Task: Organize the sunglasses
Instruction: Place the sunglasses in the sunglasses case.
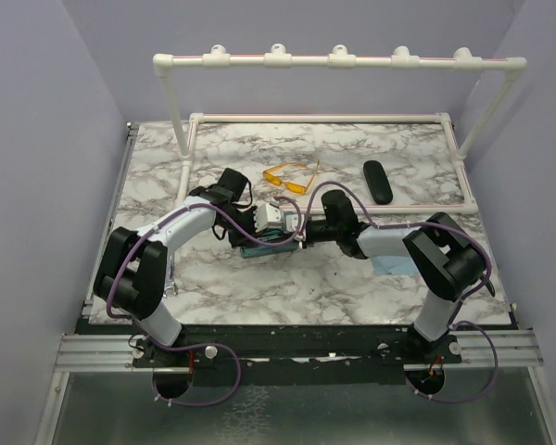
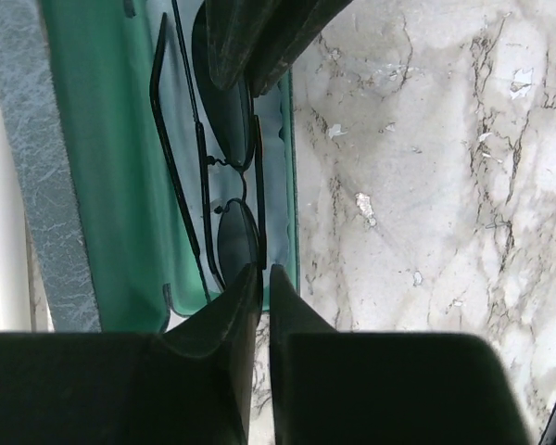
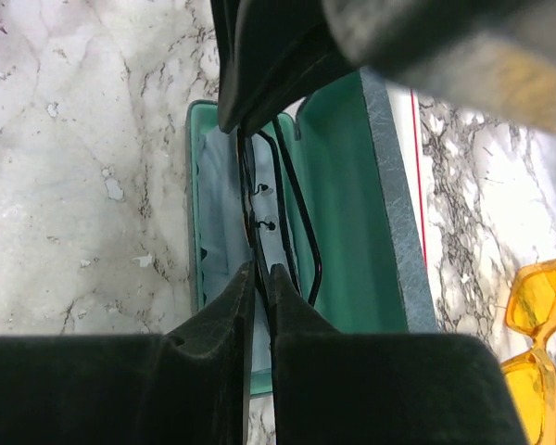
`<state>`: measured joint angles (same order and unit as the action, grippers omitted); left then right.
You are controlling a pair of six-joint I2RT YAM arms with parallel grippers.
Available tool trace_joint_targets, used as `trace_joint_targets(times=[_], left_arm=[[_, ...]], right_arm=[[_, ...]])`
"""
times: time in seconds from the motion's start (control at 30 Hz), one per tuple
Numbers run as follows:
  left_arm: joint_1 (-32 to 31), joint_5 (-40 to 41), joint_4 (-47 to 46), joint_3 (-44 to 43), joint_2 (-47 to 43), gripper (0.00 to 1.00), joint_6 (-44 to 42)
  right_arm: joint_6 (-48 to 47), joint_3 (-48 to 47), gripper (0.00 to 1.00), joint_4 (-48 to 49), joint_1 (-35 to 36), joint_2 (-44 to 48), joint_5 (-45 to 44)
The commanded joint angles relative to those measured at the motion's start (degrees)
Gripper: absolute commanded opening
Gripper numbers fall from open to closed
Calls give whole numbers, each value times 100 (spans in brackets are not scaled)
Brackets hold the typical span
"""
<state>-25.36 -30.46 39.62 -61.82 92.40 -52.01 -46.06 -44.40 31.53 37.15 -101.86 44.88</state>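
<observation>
Found thin dark wire-framed sunglasses (image 2: 233,236) lying lengthwise inside open grey-blue rectangular case (image 2: 111,185). Noted left gripper (image 2: 263,278) and right gripper (image 3: 260,278) facing at opposite ends of that long axis, each pinched to a slit on frame. Located translucent yellow-orange sunglasses (image 3: 537,301) beyond case, apart.

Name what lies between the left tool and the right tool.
The dark wire sunglasses, lying in the open green-lined case, span from the left tool to the right tool; both wrist views show this.
</observation>
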Motion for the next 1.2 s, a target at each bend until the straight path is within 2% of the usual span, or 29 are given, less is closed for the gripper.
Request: trace_joint_targets(times=[0.0, 0.07, 0.23, 0.5, 0.8, 1.03, 1.17], left_arm=[[-30, -165, -46, 99, -77, 16, -143], [-22, -187, -17, 115, -107, 20, -163], [-12, -198, -16, 133, -186, 23, -222], [-4, -298, 477, -194, -324, 45, -489], [5, -299, 940, -476, -470, 58, -751], [22, -274, 1057, -757, -560, 62, -836], [72, -208, 1077, -725, -580, 62, -876]], right_arm=[[-121, -353, 8, -1079, -9, -138, 286], [-87, -430, 7, -1230, -18, -147, 346], [-25, -646, 5, -1724, -41, -129, 448], [556, -917, 3, -2198, -111, -81, 766], [963, -1228, 1, -2752, -189, -199, 849], [1482, -1197, 1, -2589, -274, -270, 995], [2163, -1038, 1, -2031, -405, -312, 1306]])
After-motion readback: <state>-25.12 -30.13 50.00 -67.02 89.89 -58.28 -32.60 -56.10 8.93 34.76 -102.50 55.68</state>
